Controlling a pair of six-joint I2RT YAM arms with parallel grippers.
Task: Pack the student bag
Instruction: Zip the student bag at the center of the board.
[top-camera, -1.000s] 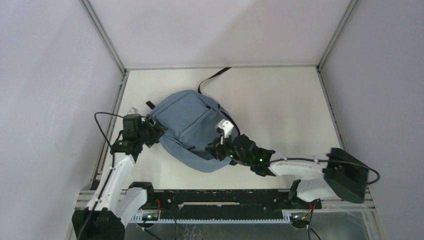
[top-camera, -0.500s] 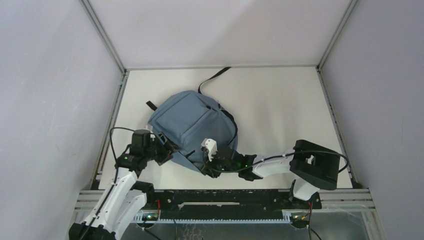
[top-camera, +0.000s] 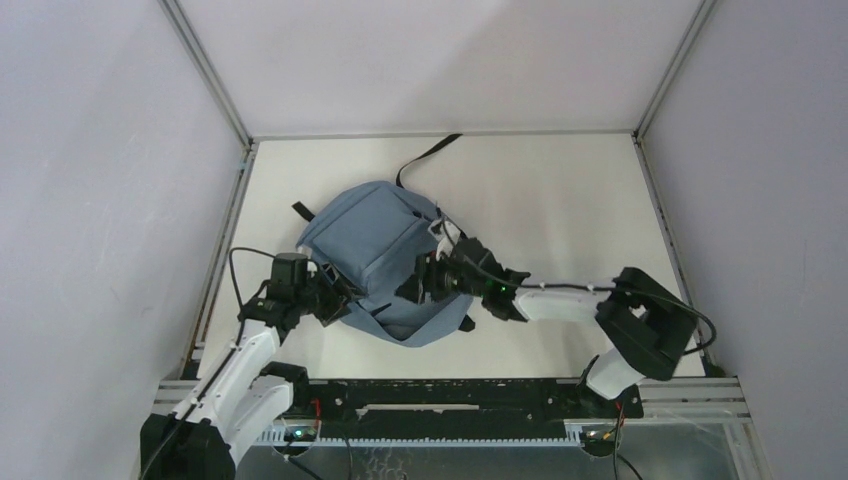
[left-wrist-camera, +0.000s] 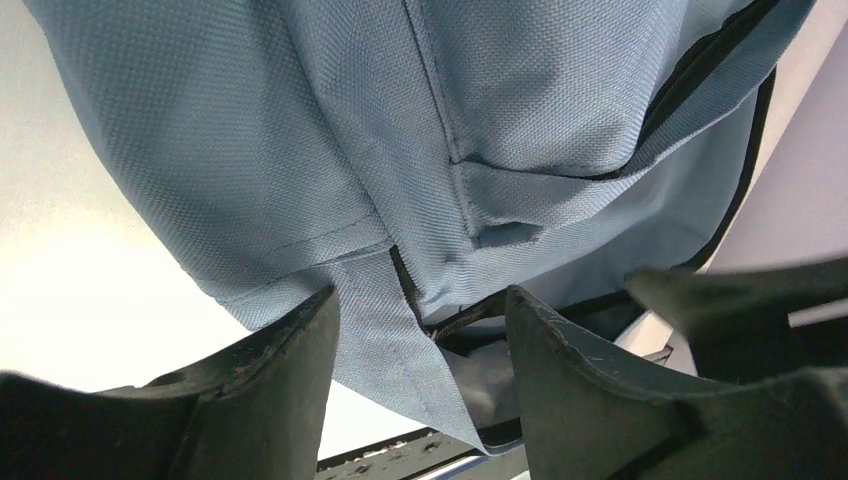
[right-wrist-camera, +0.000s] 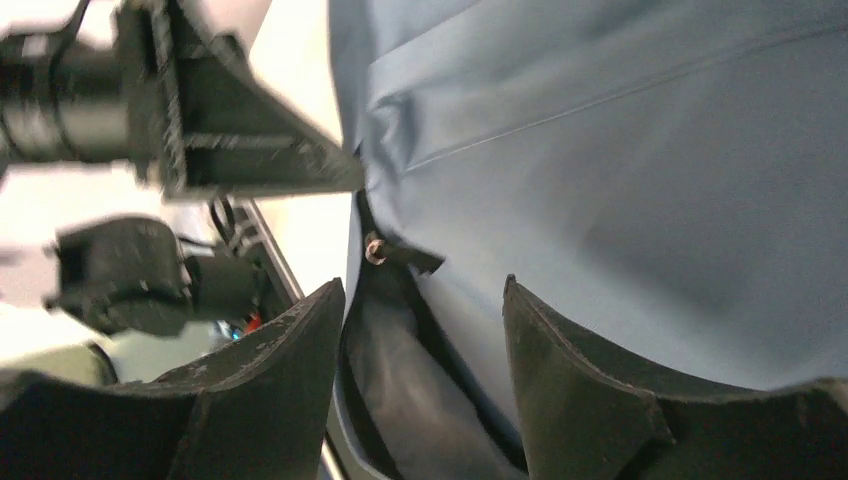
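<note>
The student bag (top-camera: 380, 250) lies on the white table (top-camera: 570, 200), a little left of the middle and nearer to the arms than to the far wall. It is a rounded slate-blue backpack lying flat. One black strap (top-camera: 430, 155) runs out from its far side toward the back edge of the table. Along the near edge the fabric sags and a dark gap shows at the zipper trim, so the bag is open on my side.

The left gripper (top-camera: 335, 300) is at the near-left edge of the bag. In the left wrist view (left-wrist-camera: 420, 370) its jaws stand well apart, and a narrow fabric tab (left-wrist-camera: 385, 340) of the bag hangs down between them. The tab passes close to one jaw, but it is not pinched – I see free space on the other side of it, so this gripper is released.

The right gripper (top-camera: 425, 285) reaches across from the right, low over the near-right part of the bag, and it points toward the left gripper. In the right wrist view (right-wrist-camera: 420, 300) its jaws are also spread, with nothing clamped. Between them I see the rim of the opening and the grey lining (right-wrist-camera: 390, 390) inside the bag. A small metal zipper pull (right-wrist-camera: 377, 249) sits just above the gap between the jaws – near them, but I cannot tell that it touches either one.
</note>
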